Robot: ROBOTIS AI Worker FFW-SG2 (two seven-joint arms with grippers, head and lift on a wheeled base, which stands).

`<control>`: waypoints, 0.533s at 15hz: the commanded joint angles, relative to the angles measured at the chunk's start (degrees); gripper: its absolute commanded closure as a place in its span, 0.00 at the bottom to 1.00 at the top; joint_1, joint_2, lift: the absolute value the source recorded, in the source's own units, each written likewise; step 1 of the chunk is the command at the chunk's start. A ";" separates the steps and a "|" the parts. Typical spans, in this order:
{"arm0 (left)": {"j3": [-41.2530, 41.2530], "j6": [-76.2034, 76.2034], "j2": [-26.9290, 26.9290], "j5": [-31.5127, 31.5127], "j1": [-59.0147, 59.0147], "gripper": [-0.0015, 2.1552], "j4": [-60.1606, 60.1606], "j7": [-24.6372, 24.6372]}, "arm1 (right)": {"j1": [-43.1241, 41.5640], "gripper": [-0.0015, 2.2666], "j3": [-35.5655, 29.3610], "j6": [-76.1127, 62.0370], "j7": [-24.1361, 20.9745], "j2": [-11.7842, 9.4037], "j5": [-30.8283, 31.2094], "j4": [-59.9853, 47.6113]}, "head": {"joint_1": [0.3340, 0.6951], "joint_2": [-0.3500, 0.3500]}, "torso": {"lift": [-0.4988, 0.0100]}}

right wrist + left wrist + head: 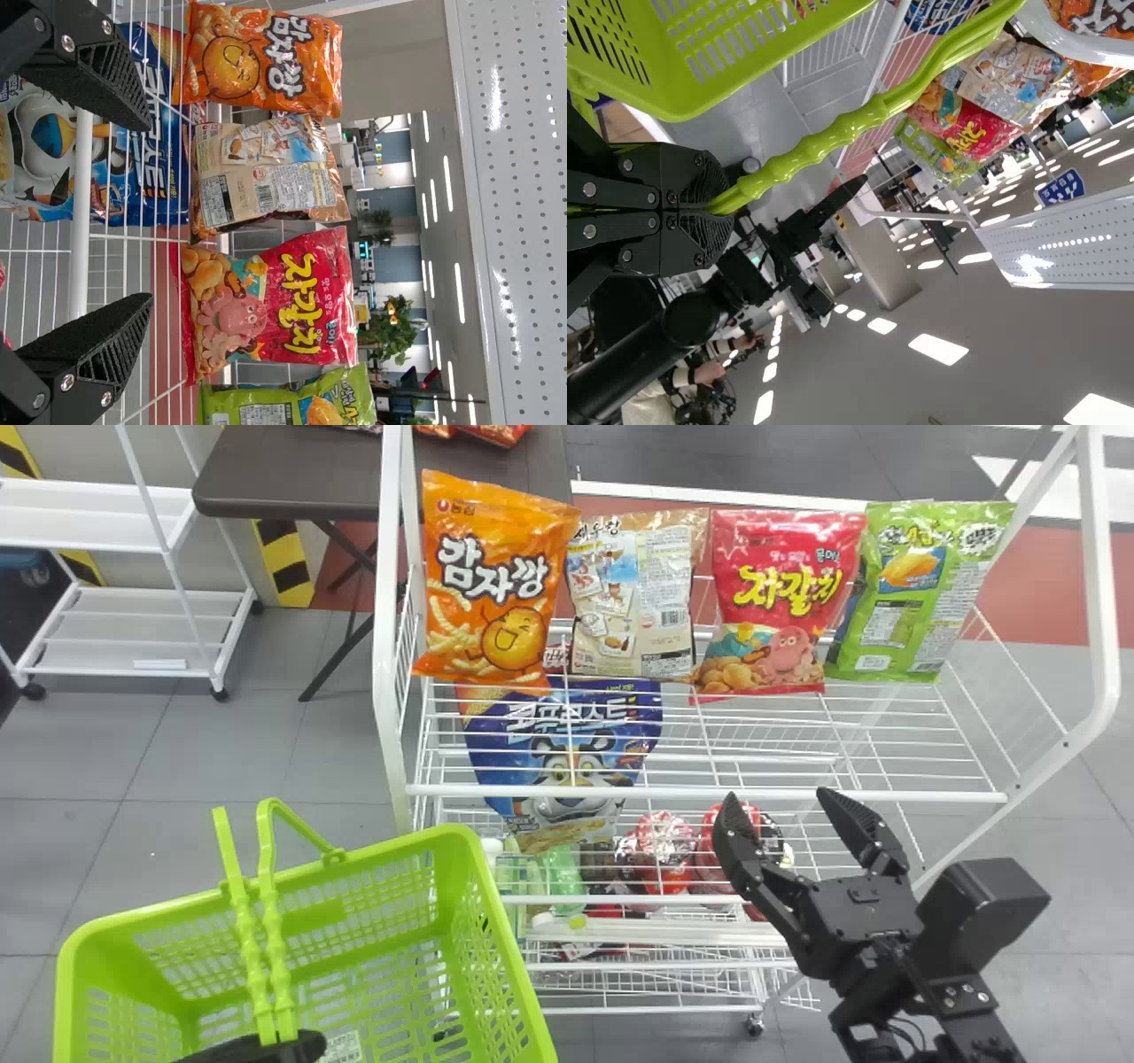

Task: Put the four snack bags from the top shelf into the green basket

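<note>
On the head view's clock, 0 of 4 bags look moved: all 4 stand on the shelf, so the whole job seems left. At 8 o'clock sits the lime-green, slotted plastic basket (461,841), the black left gripper (722,205) closed narrow on its ribbed green handle (850,128). Rightward come the snacks — a glossy orange bag (496,584) at 11, a beige foil bag (631,602) at 12, a shiny red bag with a pink octopus (780,602) and a bright green foil bag (921,593), both near 2. The black right gripper (778,794) is spread wide between 3 and 4, holding 0 bags. For the room, a white metal rack (97,531) stands at 10 and a dark-topped table (301,478) near 11; grey tiled floor (292,753) runs under the white wire top shelf (673,792) — a reddish band (1045,584) crosses behind it.
</note>
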 commanded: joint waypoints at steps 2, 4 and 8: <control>-0.09 -0.06 0.22 0.00 0.23 1.00 -0.14 -0.66 | -0.04 0.06 0.53 -0.01 0.00 0.00 -0.02 -0.07 | 1.00 0.37 | 0.97; -0.35 -0.06 0.31 -0.09 0.23 1.00 -0.05 -0.66 | -0.57 0.06 1.06 0.17 0.00 0.09 0.07 -0.07 | 1.00 0.38 | 0.97; -0.61 -0.06 0.49 -0.17 0.15 1.00 0.04 -0.66 | -2.32 0.06 1.94 0.69 -0.09 0.26 0.25 1.07 | 1.00 0.40 | 0.97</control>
